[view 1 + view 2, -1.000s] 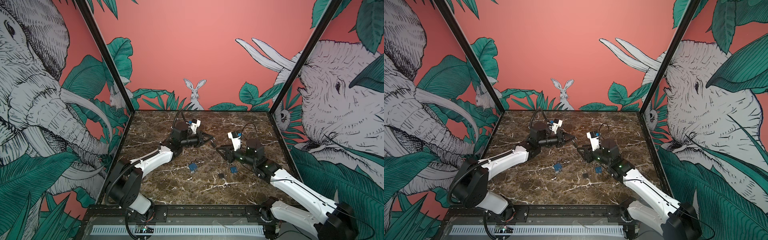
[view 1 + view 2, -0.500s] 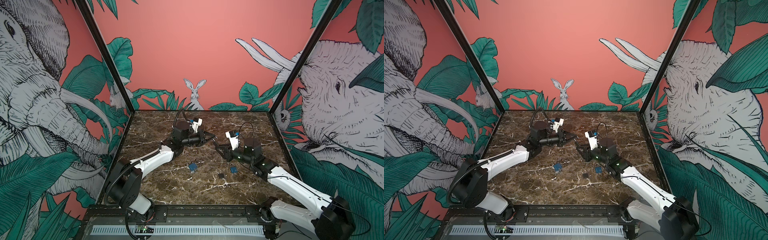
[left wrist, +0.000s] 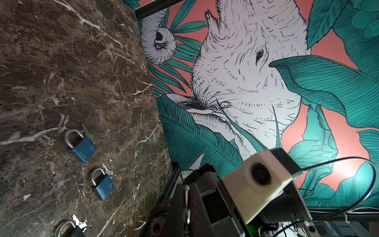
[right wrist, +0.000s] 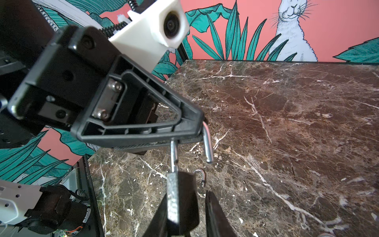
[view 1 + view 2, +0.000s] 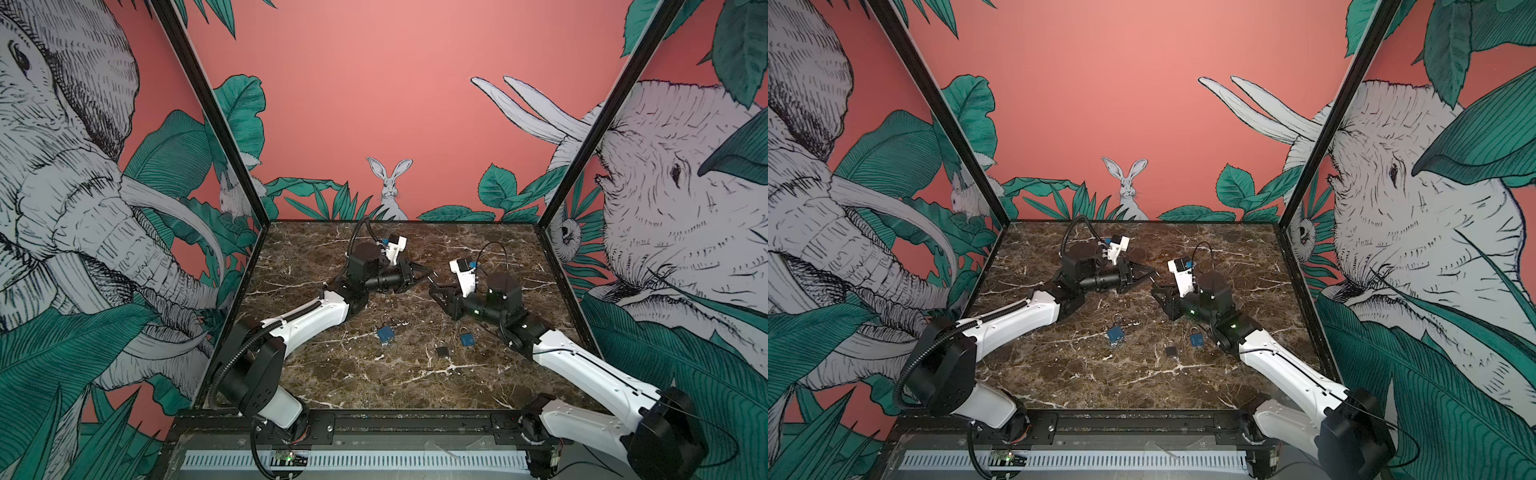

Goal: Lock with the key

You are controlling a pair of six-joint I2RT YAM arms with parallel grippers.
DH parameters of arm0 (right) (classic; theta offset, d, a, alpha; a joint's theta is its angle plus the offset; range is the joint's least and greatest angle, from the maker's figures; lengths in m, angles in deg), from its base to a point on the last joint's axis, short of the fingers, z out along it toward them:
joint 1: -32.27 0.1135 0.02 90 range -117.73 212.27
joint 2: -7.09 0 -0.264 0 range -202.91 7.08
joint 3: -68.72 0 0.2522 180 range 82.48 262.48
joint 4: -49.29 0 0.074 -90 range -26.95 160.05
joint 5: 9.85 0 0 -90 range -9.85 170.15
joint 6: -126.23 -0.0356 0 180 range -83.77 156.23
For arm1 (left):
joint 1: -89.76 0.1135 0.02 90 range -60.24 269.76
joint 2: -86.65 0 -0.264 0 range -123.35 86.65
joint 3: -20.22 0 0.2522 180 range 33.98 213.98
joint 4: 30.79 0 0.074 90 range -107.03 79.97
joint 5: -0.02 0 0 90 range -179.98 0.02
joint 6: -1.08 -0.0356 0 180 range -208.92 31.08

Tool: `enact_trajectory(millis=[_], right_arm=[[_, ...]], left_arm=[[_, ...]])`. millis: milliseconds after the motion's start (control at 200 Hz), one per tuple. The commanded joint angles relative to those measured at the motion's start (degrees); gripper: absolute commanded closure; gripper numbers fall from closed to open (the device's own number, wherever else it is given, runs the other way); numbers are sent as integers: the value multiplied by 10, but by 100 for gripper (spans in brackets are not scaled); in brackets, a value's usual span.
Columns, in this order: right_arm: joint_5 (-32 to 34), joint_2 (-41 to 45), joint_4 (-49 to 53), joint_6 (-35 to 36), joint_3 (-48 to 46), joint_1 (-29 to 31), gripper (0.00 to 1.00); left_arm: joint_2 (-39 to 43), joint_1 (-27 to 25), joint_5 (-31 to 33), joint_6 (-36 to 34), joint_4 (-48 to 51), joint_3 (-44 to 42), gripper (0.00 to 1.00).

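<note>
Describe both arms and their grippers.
The left arm and right arm have white shells and black joints. The left gripper and right gripper are black with triangular fingers. Each wrist carries a white camera housing. A black ribbed hose follows the left arm; a thin black cable loops over the right.

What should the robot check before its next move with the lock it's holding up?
1. Left gripper clamped on the silver shackle of the dark metal padlock: ok.
2. Right gripper gripping the padlock's body: not ok, a gap shows beside one finger.
3. Shackle pushed shut: not ok, its free end hangs outside the body.
4. Key in this padlock: cannot tell.
5. First blue padlock, second blue padlock and small black padlock lie on the brown marble table, apart from both grippers: ok.
</note>
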Motion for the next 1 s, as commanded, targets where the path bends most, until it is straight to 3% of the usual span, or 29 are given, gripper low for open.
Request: enact_trajectory(millis=[0, 135, 275, 540, 710, 810, 995], right_arm=[[3, -1, -29, 3, 18, -2, 77], [9, 1, -26, 3, 17, -2, 84], [20, 5, -21, 3, 16, -2, 100], [36, 15, 12, 3, 18, -2, 100], [27, 29, 58, 7, 27, -2, 100], [20, 43, 80, 6, 28, -2, 100], [-16, 68, 124, 5, 31, -2, 100]], left_arm=[[1, -6, -5, 9, -28, 20, 100], [1, -6, -4, 9, -28, 20, 100], [2, -6, -4, 9, -30, 17, 100], [13, -5, 6, -6, -29, 8, 100], [18, -2, 12, -50, 24, 24, 100], [27, 2, 21, -75, 60, 27, 70], [54, 15, 32, -116, 112, 28, 63]])
